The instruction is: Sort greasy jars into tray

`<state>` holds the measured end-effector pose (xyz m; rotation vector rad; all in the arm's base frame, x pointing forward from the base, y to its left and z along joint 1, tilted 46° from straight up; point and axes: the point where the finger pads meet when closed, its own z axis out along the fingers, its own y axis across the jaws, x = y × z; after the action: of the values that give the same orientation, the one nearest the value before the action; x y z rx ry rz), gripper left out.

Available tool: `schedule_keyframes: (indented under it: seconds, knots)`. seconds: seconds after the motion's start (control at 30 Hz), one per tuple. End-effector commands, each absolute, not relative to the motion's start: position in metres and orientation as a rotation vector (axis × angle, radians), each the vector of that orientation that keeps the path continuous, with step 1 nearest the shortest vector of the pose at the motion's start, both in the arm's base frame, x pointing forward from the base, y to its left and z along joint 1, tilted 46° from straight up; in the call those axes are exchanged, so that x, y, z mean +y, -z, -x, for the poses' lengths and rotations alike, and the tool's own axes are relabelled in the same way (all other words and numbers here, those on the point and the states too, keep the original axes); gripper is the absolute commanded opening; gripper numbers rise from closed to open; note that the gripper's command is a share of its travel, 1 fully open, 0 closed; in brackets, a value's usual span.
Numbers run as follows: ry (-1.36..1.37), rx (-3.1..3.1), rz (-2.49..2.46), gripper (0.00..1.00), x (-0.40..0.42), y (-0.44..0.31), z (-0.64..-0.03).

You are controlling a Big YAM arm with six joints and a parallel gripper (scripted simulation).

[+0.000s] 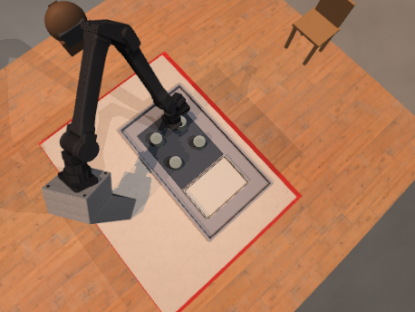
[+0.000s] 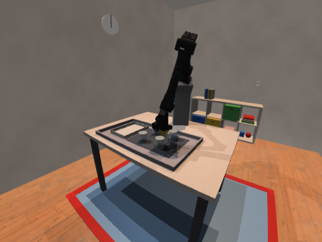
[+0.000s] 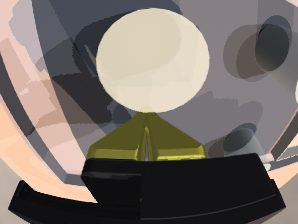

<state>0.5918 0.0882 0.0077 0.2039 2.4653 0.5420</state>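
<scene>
Four glass jars stand mouth down on the dark drying mat (image 1: 199, 165) (image 2: 177, 149). My gripper (image 1: 176, 122) (image 2: 163, 133) (image 3: 146, 112) is shut, empty, low over the mat. Its yellow fingertips are at the side of the far jar (image 1: 184, 121) (image 2: 159, 138) (image 3: 153, 59), touching it or nearly so. The other jars stand apart: one (image 1: 156, 138) (image 2: 173, 131) toward the arm's base, one (image 1: 198, 141) (image 2: 143, 134) and one (image 1: 175, 162) nearer the tray. The white tray (image 1: 217, 186) (image 2: 123, 131) beside the mat holds nothing.
Mat and tray sit on a grey steel top with a raised dark border (image 1: 260, 183) (image 2: 176, 165) on the table. The arm's base block (image 1: 77, 199) stands at the table's side. A chair (image 1: 319, 27) and a shelf (image 2: 228, 117) are away from the table.
</scene>
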Motion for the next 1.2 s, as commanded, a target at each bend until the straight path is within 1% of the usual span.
schedule_keyframes:
  seconds: [0.0,1.17]
  knots:
    - [-0.528,2.397,-0.198,0.0,0.0758,-0.0337,-0.6178]
    - [-0.528,2.397,-0.198,0.0,0.0747,-0.0361,-0.621]
